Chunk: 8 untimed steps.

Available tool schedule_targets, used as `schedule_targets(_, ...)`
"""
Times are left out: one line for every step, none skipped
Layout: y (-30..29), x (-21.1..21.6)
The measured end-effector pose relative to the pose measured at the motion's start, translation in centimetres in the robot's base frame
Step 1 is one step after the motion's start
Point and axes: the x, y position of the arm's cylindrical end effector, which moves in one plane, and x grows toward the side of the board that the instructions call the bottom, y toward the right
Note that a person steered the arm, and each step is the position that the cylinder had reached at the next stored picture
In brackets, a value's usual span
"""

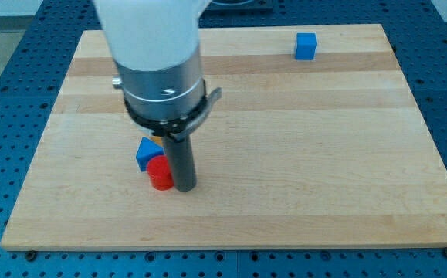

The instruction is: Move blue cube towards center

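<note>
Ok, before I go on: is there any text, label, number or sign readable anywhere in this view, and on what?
None. No readable text shows on the wooden board, the blue cube, the blue triangular block, the red cylinder, or the arm's housing above my tip.

light: bright, even, overhead | shadows: soft, faint — short | glare: none | focus: slightly soft, low resolution

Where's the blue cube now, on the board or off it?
On. The blue cube sits on the wooden board near the view's top edge, right of middle, far from my tip.
</note>
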Motion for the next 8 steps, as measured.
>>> schedule_targets(-2.8,0.0)
schedule_targets(1.8,1.6)
schedule_targets(14.3,-1.4)
schedule_targets(26.9,-10.7)
schedule_targets(36.1,-19.7)
schedule_targets(41.9,-28.1)
schedule_targets(36.4,-29.9)
schedule_targets(31.4,-32.1)
